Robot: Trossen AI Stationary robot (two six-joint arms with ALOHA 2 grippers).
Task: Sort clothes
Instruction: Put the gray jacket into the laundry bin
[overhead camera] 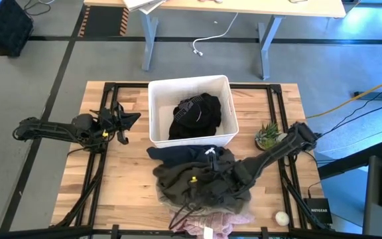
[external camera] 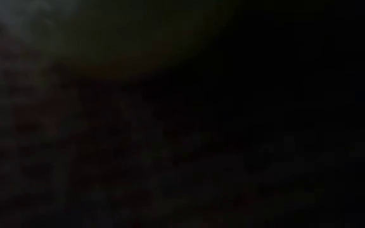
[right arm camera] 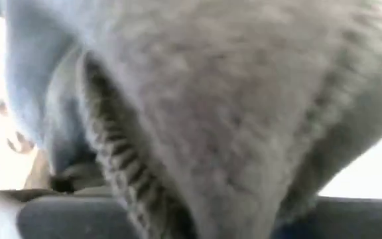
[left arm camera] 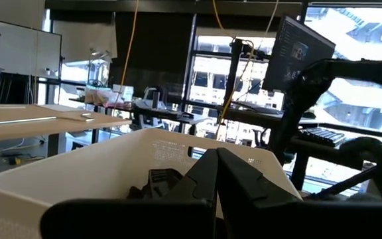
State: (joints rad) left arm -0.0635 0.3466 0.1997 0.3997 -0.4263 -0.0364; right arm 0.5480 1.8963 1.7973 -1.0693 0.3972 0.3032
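Note:
A pile of clothes lies on the near middle of the table. It holds a navy garment (overhead camera: 176, 154), an olive and dark grey-brown garment (overhead camera: 190, 182) and a mottled pink one (overhead camera: 212, 222) at the near edge. A black garment (overhead camera: 195, 116) lies in the white bin (overhead camera: 156, 99). My right gripper (overhead camera: 211, 174) is down in the pile, and grey knit fabric (right arm camera: 197, 99) fills its wrist view. My left gripper (overhead camera: 130, 119) is shut and empty, level beside the bin's left wall (left arm camera: 78, 172). The low view is dark.
A small potted plant (overhead camera: 268, 136) stands right of the bin, under my right arm. A white round thing (overhead camera: 282, 217) and a black box (overhead camera: 318, 211) lie at the near right corner. Bare wood shows left of the pile.

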